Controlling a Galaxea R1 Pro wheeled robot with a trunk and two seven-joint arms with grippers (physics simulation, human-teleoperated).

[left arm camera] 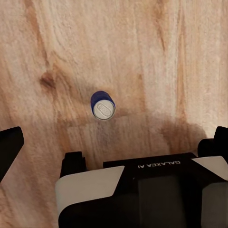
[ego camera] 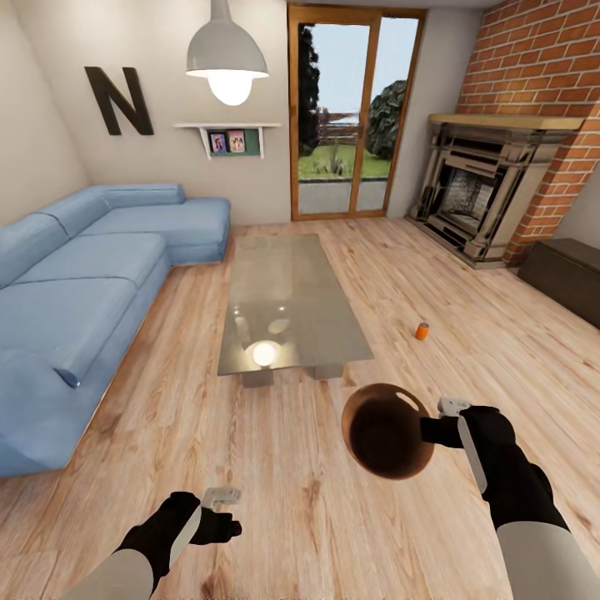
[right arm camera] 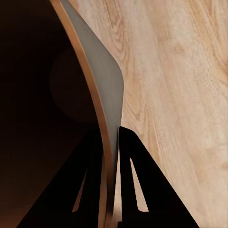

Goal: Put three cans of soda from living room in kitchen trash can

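Right gripper (right arm camera: 110,142) pinches the bin (ego camera: 390,433) rim; left gripper (ego camera: 223,510) spread wide. Orange can (ego camera: 422,331) on bare floor (ego camera: 292,467) at one o'clock, clear of the table (ego camera: 287,304) edge.

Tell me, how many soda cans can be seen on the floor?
2: an orange can right of the glass coffee table; a blue-sided can below the left gripper. Others may be hidden.
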